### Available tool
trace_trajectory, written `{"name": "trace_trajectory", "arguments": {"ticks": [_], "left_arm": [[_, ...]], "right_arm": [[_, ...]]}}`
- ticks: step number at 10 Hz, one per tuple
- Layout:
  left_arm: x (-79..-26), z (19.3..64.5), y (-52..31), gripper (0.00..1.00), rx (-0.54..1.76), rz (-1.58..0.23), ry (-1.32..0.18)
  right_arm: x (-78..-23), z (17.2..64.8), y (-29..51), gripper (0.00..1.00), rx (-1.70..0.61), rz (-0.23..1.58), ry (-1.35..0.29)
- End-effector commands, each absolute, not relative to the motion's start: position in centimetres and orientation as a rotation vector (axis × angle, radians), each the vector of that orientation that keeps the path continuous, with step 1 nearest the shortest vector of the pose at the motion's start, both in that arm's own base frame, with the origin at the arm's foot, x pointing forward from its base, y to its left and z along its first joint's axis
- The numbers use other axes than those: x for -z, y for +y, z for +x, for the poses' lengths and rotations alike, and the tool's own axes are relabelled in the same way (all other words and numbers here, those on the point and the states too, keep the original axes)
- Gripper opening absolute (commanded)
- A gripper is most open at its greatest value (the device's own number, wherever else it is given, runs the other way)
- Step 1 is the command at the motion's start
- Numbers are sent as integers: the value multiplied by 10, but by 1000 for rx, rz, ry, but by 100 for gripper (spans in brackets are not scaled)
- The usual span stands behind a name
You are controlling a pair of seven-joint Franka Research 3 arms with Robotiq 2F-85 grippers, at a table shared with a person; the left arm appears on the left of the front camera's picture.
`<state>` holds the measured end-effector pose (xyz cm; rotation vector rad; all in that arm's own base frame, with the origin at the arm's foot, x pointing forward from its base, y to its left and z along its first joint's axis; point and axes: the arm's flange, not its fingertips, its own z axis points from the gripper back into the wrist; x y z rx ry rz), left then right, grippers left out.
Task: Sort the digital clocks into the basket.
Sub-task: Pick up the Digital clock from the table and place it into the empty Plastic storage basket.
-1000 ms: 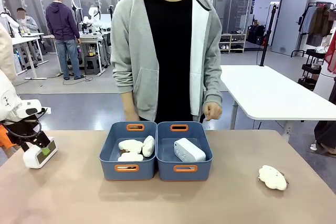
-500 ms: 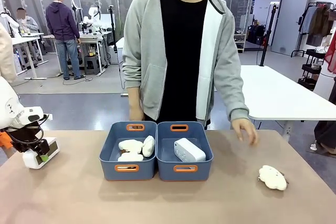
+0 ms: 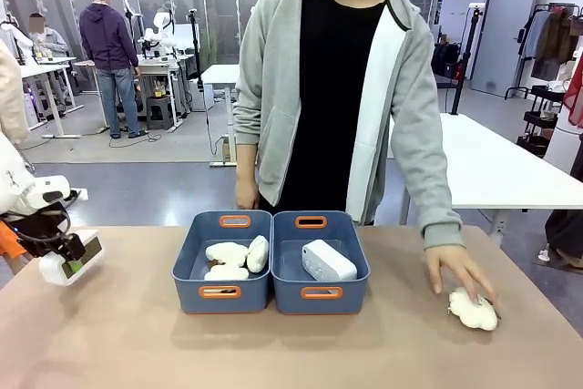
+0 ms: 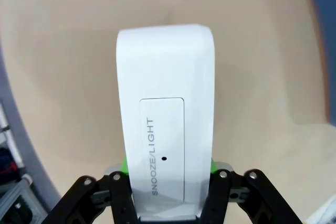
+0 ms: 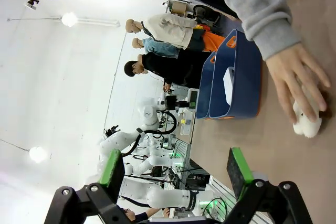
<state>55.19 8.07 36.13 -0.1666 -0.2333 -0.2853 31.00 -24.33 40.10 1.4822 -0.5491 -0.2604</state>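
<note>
Left wrist view: left tool (image 4: 167, 167) pinches white rounded digital clock (image 4: 165, 77) marked SNOOZE/LIGHT; right tool (image 5: 174, 170) spread

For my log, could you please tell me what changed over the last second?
The person's hand reached down onto the plush toy on the right. The left gripper, shut on a digital clock, lifted it slightly. The basket, the second clock in it and the other bin's plush toys stayed put.

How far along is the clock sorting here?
Done: one digital clock lies in the right-hand basket. In hand: the left end effector grips the second clock over the table's left side. Left: carrying it to that basket and releasing it. The right end effector is open.
</note>
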Motion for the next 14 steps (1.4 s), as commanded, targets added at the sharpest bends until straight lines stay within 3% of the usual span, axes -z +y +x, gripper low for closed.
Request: {"name": "trace_trajectory", "arguments": {"ticks": [1, 4, 7, 9, 10, 11, 12, 14], "left_arm": [[-425, 507, 106, 0, 321, -395, -219], [-480, 447, 112, 0, 586, -673, -368], [-501, 455, 8, 0, 822, -741, -499], [-507, 479, -74, 0, 813, -735, -548], [-523, 469, -75, 0, 835, -699, -608], [-548, 444, -32, 0, 826, -758, -650], [-576, 400, 47, 0, 701, -801, -839], [-568, 331, 151, 0, 491, -827, -1089]], "right_arm": [[-403, 307, -243, 100, 250, 1479, -542], [-403, 307, -243, 100, 250, 1479, -542], [-403, 307, -243, 100, 250, 1479, -542], [-403, 307, -243, 100, 250, 1479, -542], [-403, 307, -243, 100, 250, 1479, -542], [-403, 307, -243, 100, 250, 1479, -542], [-403, 307, -243, 100, 250, 1479, -542], [-403, 307, -243, 100, 250, 1479, -542]]}}
